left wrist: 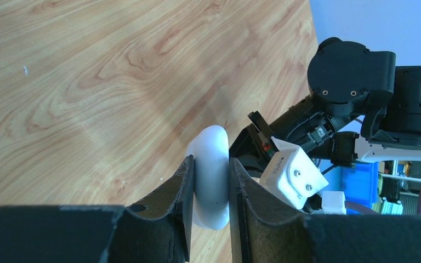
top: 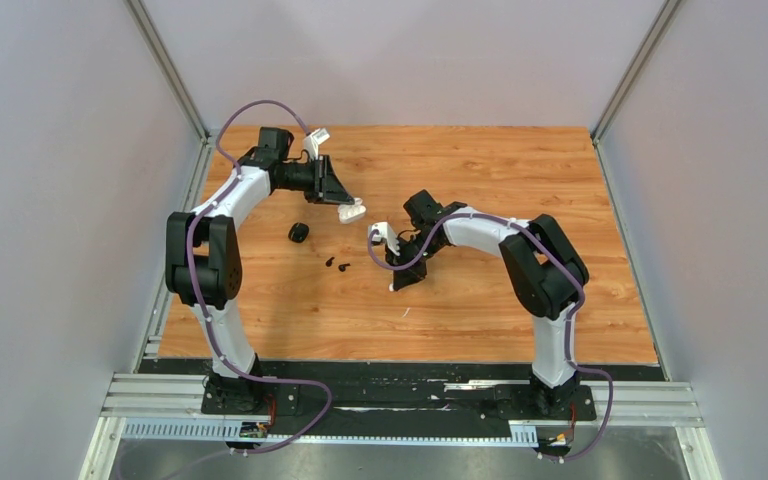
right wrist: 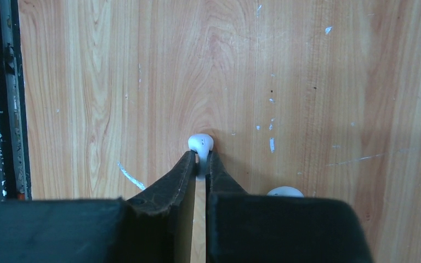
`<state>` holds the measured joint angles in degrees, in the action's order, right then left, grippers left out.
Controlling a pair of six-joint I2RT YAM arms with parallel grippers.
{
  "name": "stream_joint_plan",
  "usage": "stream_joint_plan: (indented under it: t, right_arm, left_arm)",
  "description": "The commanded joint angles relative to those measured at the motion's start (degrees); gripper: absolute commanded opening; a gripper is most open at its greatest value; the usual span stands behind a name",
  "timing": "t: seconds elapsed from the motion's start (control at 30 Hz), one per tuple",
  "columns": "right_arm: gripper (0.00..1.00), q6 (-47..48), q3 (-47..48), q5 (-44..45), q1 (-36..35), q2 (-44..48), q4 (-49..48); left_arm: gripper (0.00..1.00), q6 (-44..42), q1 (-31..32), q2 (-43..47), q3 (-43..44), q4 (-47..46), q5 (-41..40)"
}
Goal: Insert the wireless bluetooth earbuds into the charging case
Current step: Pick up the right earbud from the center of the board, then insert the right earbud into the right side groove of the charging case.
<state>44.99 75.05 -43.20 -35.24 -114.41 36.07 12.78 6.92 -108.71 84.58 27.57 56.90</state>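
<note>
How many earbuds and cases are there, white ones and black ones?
white earbuds: 2
black earbuds: 2
white case: 1
black case: 1
Total: 6

Top view: two arms, left arm point(top: 206, 256) and right arm point(top: 545, 268); two black earbuds point(top: 330, 263) point(top: 346, 268), just left of centre; one black rounded object point(top: 298, 233), further left. Right wrist view: two white, one white earbud point(right wrist: 200, 143) at centre, a second white earbud point(right wrist: 285, 191) at lower right. Left wrist view: one white case point(left wrist: 211, 181), lower centre.
</note>
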Motion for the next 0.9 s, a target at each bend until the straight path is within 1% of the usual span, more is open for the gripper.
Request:
stream_joint_plan:
  t: [0.0,0.03,0.27,0.37,0.5,0.63,0.7,0.8,0.87]
  right_arm:
    - [0.03,1.0,0.7,1.5,-0.2,1.6,0.2]
    - [0.0,1.2,0.6,1.3,-0.2,1.9,0.5]
    - [0.0,0.1,0.8,-0.3,0.5,4.3,0.5]
    - [0.0,-0.2,1.1,-1.9,1.7,7.3,0.1]
    - [0.0,3.2,2.3,-2.8,3.6,13.0,-0.4]
    - [0.0,6.3,5.7,-3.5,5.5,16.7,-0.4]
    - [0.0,8.3,7.0,-3.4,5.6,18.0,-0.4]
    - [0.0,9.3,8.7,-2.9,5.6,19.2,-1.1]
    - [0.0,9.8,9.5,-2.7,5.6,19.8,-2.2]
  left_arm:
    - [0.0,0.3,-0.3,2.0,-0.7,-1.4,1.7]
    - [0.0,0.4,-0.3,2.0,-0.8,-1.4,1.7]
    - [0.0,0.6,-0.2,2.6,-1.5,-2.0,1.8]
    - [0.0,0.0,0.0,2.8,-1.4,-1.2,1.8]
    - [0.0,-2.7,0.9,2.1,0.2,1.1,2.2]
    - [0.0,-7.5,3.6,0.6,3.4,4.7,3.8]
    - [0.0,-9.4,5.1,0.0,4.6,5.1,4.7]
    - [0.0,-10.8,7.2,-0.2,5.5,3.7,6.3]
    - [0.0,-10.2,8.2,-0.2,5.1,0.9,7.5]
